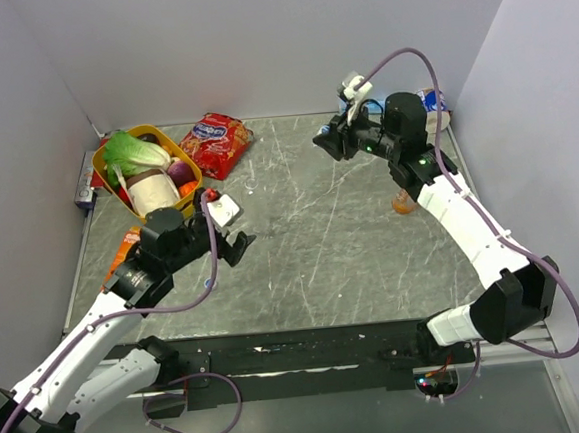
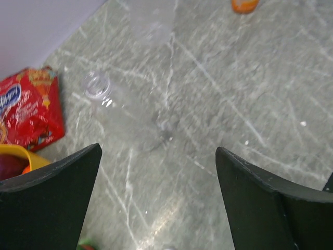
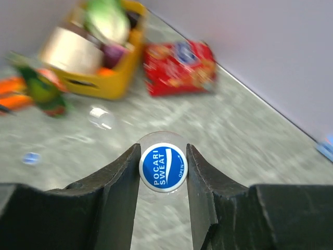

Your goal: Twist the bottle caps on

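My right gripper (image 3: 163, 151) is shut on a blue bottle cap (image 3: 163, 167) with white lettering. The cap sits on top of a colourless see-through bottle, whose rim (image 3: 161, 136) shows just behind it. A second clear bottle (image 3: 101, 117) stands uncapped further off, and it shows again in the left wrist view (image 2: 99, 88) ahead of my left gripper (image 2: 158, 151). That gripper is open with only bare table between its fingers. Another blue cap (image 3: 31, 157) lies loose on the table. The small orange drink bottle (image 1: 402, 203) stands beside the right arm.
A yellow basket (image 1: 191, 166) of vegetables and a red snack packet (image 1: 215, 143) are at the back left. Grey walls close off the back and both sides of the marbled table (image 1: 313, 255). A blue-and-white item (image 1: 433, 105) sits at the back right corner.
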`<action>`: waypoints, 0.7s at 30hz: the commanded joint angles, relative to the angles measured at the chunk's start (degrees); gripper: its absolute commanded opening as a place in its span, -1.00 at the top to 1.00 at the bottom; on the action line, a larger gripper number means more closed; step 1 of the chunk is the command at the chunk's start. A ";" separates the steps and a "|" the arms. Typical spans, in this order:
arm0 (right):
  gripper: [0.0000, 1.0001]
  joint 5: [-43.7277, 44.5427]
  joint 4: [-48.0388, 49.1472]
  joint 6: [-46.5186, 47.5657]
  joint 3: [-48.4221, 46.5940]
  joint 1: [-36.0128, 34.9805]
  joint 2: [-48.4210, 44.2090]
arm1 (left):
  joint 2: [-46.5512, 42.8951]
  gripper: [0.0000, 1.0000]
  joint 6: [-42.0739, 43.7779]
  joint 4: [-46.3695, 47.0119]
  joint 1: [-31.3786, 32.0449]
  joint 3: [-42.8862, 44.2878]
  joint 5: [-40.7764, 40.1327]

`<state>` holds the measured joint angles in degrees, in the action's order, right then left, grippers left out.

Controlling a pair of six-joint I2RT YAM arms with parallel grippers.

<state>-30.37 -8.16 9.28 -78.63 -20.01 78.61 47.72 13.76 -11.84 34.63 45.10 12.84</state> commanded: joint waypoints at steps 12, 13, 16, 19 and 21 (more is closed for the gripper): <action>0.97 8.31 6.31 10.67 7.43 4.27 4.27 | 3.69 -0.93 0.39 -0.56 -6.33 3.33 4.38; 0.97 8.74 6.49 11.11 7.79 4.80 4.53 | 3.69 -0.92 0.30 -0.56 -6.42 3.50 4.47; 0.97 9.19 5.79 10.76 8.23 5.68 6.02 | 3.95 -0.93 0.57 -0.73 -6.95 3.59 4.74; 0.96 9.54 5.17 10.58 8.58 6.21 7.08 | 4.13 -0.92 0.48 -0.30 -7.12 3.41 4.65; 0.96 9.89 5.87 10.76 9.63 6.30 7.26 | 4.22 -0.92 0.39 -0.03 -7.12 3.24 4.74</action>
<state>-21.85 -5.21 19.20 -69.91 -14.28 86.28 51.64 14.09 -14.09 27.86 46.11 15.84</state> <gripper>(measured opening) 0.437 0.961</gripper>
